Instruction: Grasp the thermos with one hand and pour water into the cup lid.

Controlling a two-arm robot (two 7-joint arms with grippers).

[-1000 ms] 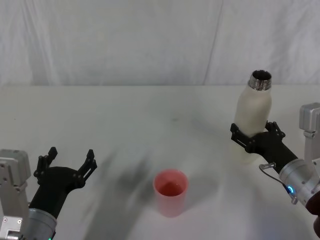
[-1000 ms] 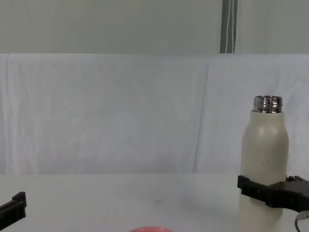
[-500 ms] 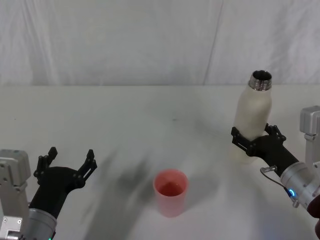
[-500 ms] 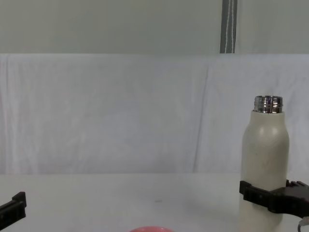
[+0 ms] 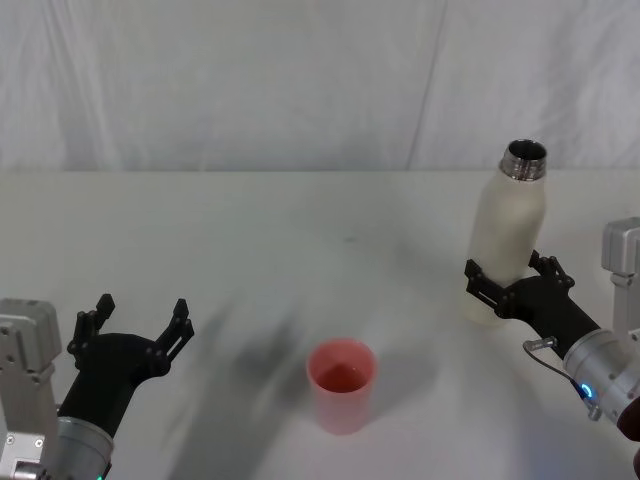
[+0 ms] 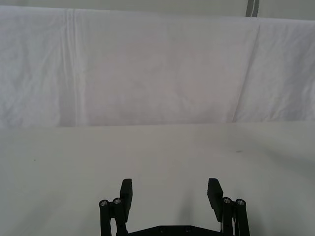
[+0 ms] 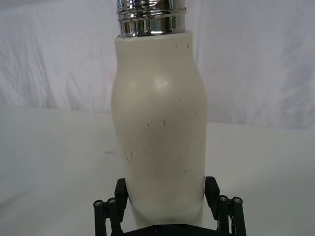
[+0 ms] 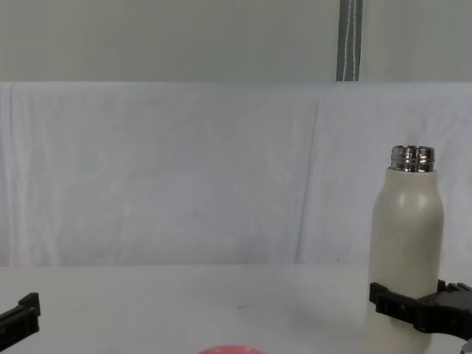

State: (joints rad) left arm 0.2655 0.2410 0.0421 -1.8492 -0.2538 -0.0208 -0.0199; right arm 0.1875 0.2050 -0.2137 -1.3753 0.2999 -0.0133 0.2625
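Observation:
The cream-white thermos (image 5: pixel 508 235) stands upright on the table at the right, its steel neck uncapped. My right gripper (image 5: pixel 508 275) is low around its body, one finger on each side, open and not clamping it. The right wrist view has the thermos (image 7: pixel 160 128) close up between the right gripper (image 7: pixel 166 191) fingers. The pink cup lid (image 5: pixel 341 385) stands near the table's front centre, well left of the thermos. My left gripper (image 5: pixel 135 320) rests open at the front left, holding nothing. The water is out of view.
The white table (image 5: pixel 250 250) is backed by a white cloth wall (image 5: pixel 300 80). From the chest view, the thermos (image 8: pixel 405 251) rises at the right, and the cup lid's rim (image 8: pixel 221 349) shows at the bottom edge.
My right gripper has slid down and back along the thermos. The thermos has barely moved. The left arm and the cup lid have not moved.

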